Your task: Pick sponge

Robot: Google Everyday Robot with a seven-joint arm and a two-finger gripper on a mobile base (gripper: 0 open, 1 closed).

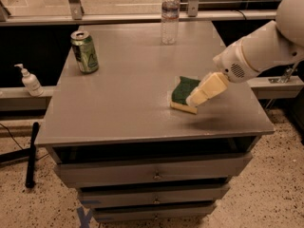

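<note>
One raised, fairly near camera looks down on the cabinet (128,94) from its front; the gripper (195,99) hangs right of centre, over the sponge (180,91).

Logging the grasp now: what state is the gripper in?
Gripper: at the sponge's right edge; state cannot be told.

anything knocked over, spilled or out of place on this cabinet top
Nothing stands out. The green can and the water bottle stand upright, the sponge lies flat, green side up, and the gripper is at its right end.
</note>
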